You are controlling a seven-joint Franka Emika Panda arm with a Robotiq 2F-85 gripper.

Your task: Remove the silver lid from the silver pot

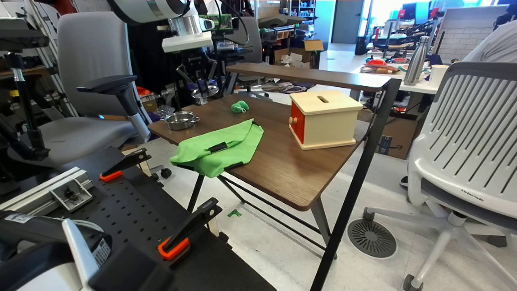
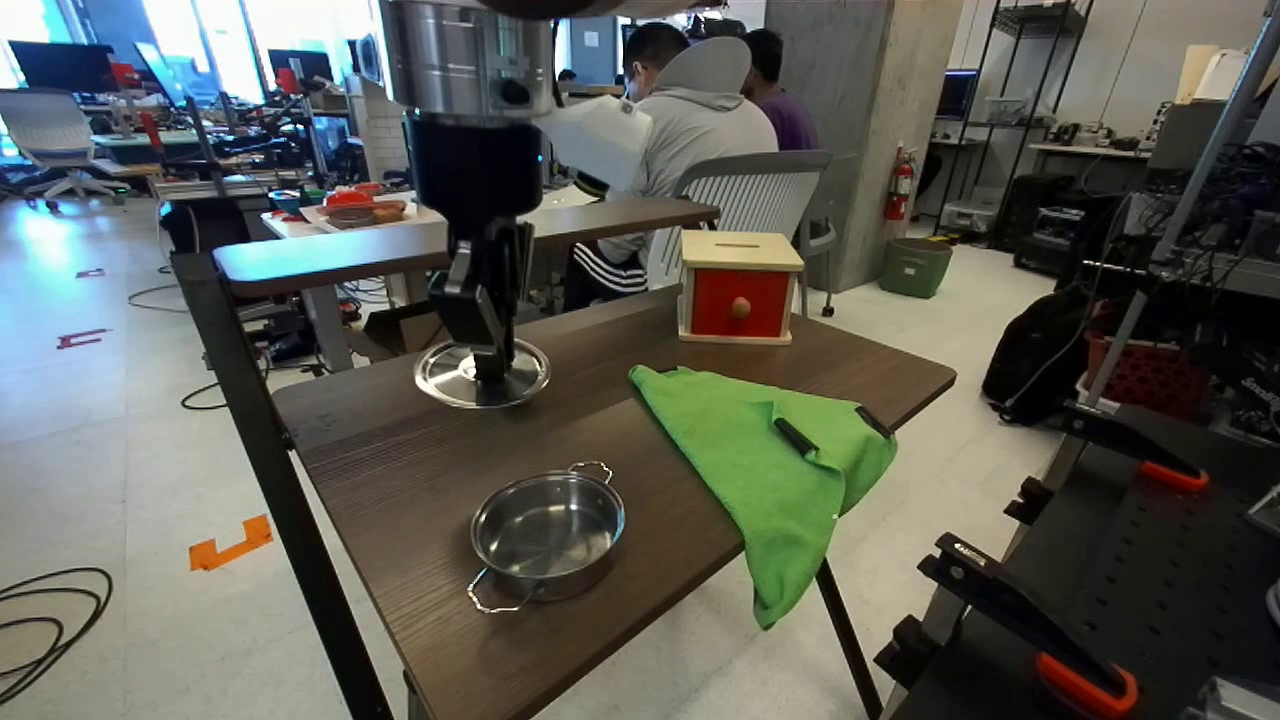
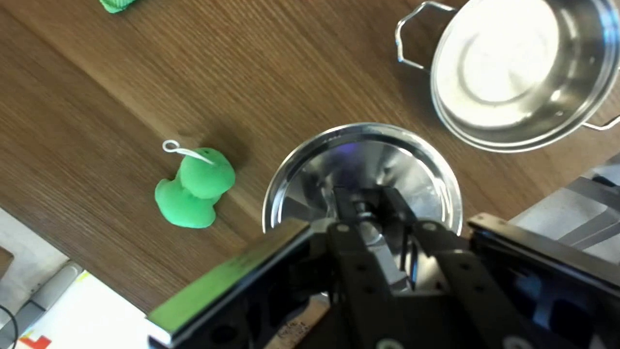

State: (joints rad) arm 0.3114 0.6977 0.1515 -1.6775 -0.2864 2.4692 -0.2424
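Note:
The silver pot [image 2: 548,530] stands uncovered on the brown table, near its edge, and I see into its bare inside. It also shows in an exterior view [image 1: 181,120] and at the upper right of the wrist view [image 3: 523,68]. The silver lid [image 2: 445,380] hangs level in the air, away from the pot. My gripper [image 2: 492,362] is above the lid with its fingertips close together at the lid's middle. In the wrist view the fingertips [image 3: 370,206] are shut around the knob, which they mostly hide. The lid's shiny top [image 3: 358,155] shows below them.
A green soft toy [image 3: 196,189] lies on the table beside the lid. A green cloth [image 2: 770,470] drapes over the table edge. A tan wooden box [image 2: 740,300] with a red front stands on the table. A raised wooden shelf [image 1: 307,76] runs along one side.

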